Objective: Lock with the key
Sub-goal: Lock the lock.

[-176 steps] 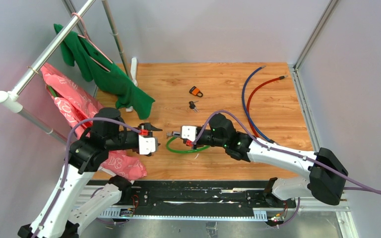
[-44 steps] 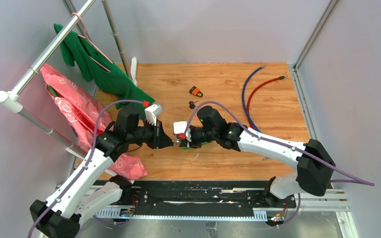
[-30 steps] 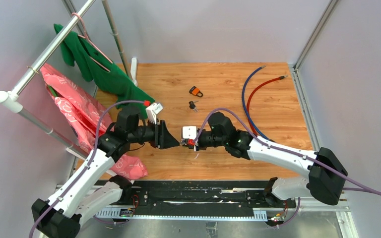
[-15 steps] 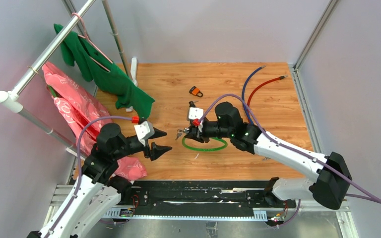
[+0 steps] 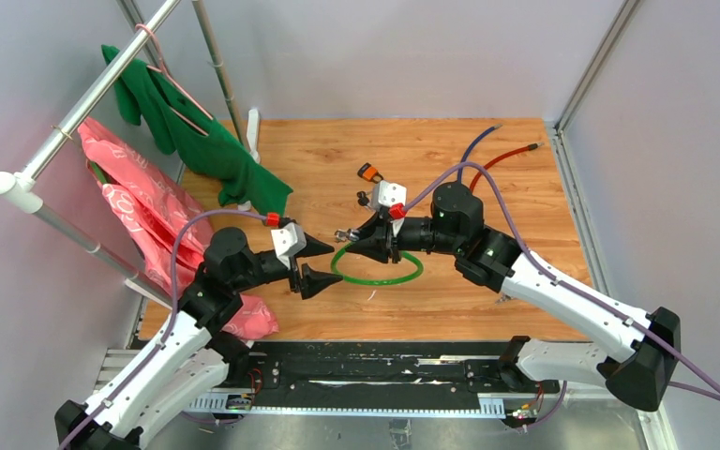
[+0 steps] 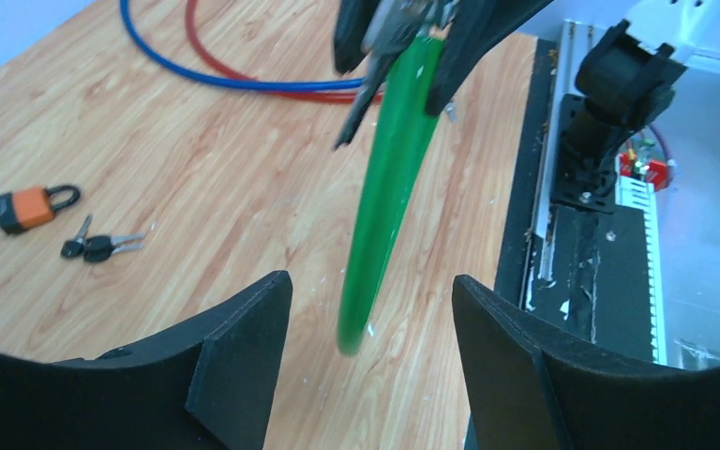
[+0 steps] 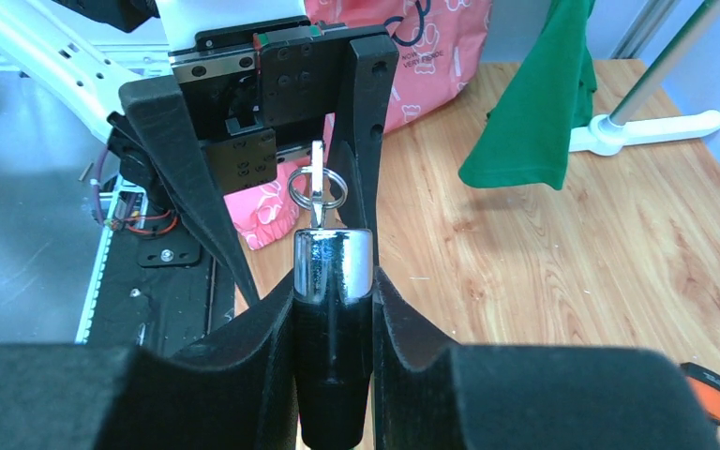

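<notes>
My right pincer (image 7: 335, 286) clamps the lock barrel (image 7: 334, 258), key (image 7: 318, 183) at twelve o'clock; my left pincer (image 6: 370, 328) gapes wide.

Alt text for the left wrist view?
A green cable lock runs from the right gripper at top, between the fingers of the open left gripper. An orange padlock, loose keys and blue and red cables lie on the wooden table.
</notes>
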`<state>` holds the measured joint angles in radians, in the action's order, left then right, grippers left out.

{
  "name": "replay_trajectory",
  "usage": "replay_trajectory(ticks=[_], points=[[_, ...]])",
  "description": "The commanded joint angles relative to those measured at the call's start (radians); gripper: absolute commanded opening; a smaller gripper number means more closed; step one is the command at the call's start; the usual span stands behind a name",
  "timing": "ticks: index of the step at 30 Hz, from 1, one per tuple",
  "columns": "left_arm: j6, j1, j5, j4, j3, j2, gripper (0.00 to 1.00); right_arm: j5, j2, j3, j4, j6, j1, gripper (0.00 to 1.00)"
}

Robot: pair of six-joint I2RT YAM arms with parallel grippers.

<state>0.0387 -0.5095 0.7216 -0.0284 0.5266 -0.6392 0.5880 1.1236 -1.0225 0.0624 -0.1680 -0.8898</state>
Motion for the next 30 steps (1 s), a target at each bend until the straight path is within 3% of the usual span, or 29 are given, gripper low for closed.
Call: replay_trajectory(ticks=[1,7,9,14,15,18,19,21,23,25,30], points=[[-0.033,-0.045,-0.027,0.091,0.004,-0.01,0.72,0.065,-0.011,-0.027,0.092,0.074,0.002,0.0],[-0.063,-0.046,-0.052,0.116,0.0,-0.014,0.6,0.1,-0.012,-0.025,0.123,0.102,0.002,0.0],[-0.071,-0.045,-0.047,0.119,0.0,-0.017,0.51,0.103,-0.012,-0.027,0.123,0.105,0.002,0.0],[-0.104,-0.052,-0.03,0.125,0.002,-0.012,0.03,0.088,0.002,-0.025,0.106,0.093,-0.002,0.0],[-0.113,-0.051,-0.032,0.124,0.003,-0.01,0.0,0.085,0.005,-0.026,0.101,0.086,-0.003,0.0],[-0.134,-0.051,-0.042,0.126,0.009,-0.006,0.0,0.083,0.015,-0.03,0.067,0.06,-0.003,0.04],[-0.138,-0.051,-0.047,0.124,0.01,-0.004,0.0,0.084,0.018,-0.033,0.052,0.049,-0.003,0.14],[-0.14,-0.052,-0.056,0.124,0.011,-0.001,0.0,0.086,0.022,-0.05,-0.011,0.017,-0.002,0.45],[-0.136,-0.052,-0.067,0.125,0.012,0.004,0.0,0.087,0.025,-0.075,-0.098,-0.026,0.006,0.58],[-0.131,-0.052,-0.07,0.124,0.009,0.004,0.0,0.094,0.027,-0.085,-0.142,-0.046,0.022,0.63],[-0.125,-0.051,-0.065,0.124,-0.001,0.008,0.0,0.104,0.027,-0.125,-0.282,-0.114,0.058,0.64]])
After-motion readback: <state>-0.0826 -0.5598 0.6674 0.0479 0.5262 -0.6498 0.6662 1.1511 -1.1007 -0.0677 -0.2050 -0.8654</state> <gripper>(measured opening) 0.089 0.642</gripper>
